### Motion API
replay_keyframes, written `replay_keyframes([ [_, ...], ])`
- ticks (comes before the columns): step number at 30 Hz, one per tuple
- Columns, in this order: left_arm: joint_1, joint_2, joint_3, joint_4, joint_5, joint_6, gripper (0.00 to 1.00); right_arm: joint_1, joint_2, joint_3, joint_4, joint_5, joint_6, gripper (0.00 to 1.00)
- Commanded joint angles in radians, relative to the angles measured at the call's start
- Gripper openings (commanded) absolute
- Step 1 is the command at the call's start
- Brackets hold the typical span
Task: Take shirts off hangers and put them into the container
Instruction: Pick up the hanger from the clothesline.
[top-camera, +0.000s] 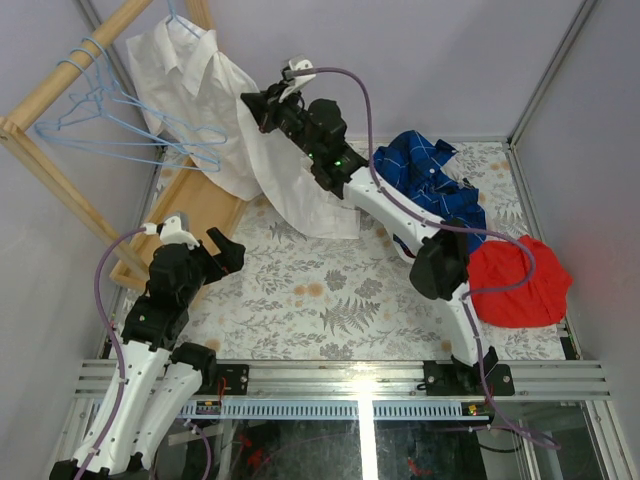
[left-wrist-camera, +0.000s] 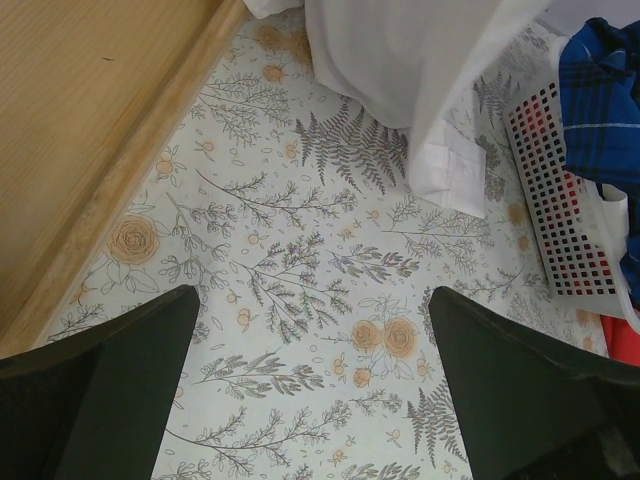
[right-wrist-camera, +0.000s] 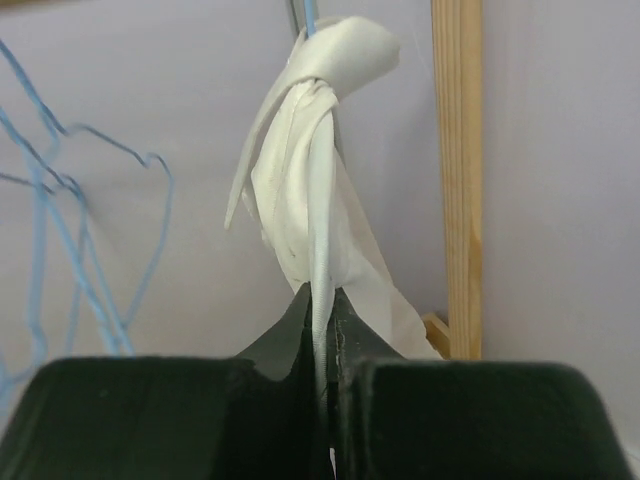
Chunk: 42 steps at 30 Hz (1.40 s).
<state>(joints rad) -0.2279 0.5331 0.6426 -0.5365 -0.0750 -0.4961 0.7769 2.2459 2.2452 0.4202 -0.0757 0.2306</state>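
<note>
Right wrist view: the right gripper (right-wrist-camera: 322, 315) pinches the white shirt (right-wrist-camera: 300, 180), which runs straight up to its hanger (right-wrist-camera: 309, 12), with the rack's wooden post off to the right.

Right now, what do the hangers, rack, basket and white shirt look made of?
Hangers: thin wire, light-blue coated or painted, going by the fine bent outlines.
Rack: pale bare-looking wood, grain showing.
Basket: likely moulded white plastic, matte, regular grid of square holes.
White shirt: thin woven cloth, probably cotton or a blend; drapes and creases softly.
</note>
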Motion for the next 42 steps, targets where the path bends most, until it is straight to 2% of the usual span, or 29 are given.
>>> replay_keyframes([
  [1, 0.006, 0.003, -0.006, 0.024, 0.009, 0.013, 1.00, 0.005, -0.183, -0.040, 0.192, 0.032, 0.101, 0.00],
  [9, 0.005, 0.008, -0.004, 0.021, 0.005, 0.012, 1.00, 0.014, -0.292, -0.199, 0.255, 0.074, 0.090, 0.00],
  [18, 0.006, 0.006, -0.006, 0.023, 0.011, 0.011, 1.00, 0.014, -0.613, -0.639, 0.282, 0.224, -0.057, 0.00],
  [22, 0.006, 0.013, -0.004, 0.024, 0.016, 0.012, 1.00, 0.013, -0.759, -0.795, 0.202, 0.226, -0.073, 0.00],
  [30, 0.006, 0.009, -0.006, 0.024, 0.014, 0.013, 1.00, 0.013, -1.014, -1.088, 0.155, 0.281, -0.040, 0.00],
  [42, 0.006, 0.011, -0.004, 0.024, 0.017, 0.013, 1.00, 0.013, -1.230, -1.304, -0.070, 0.164, 0.111, 0.00],
])
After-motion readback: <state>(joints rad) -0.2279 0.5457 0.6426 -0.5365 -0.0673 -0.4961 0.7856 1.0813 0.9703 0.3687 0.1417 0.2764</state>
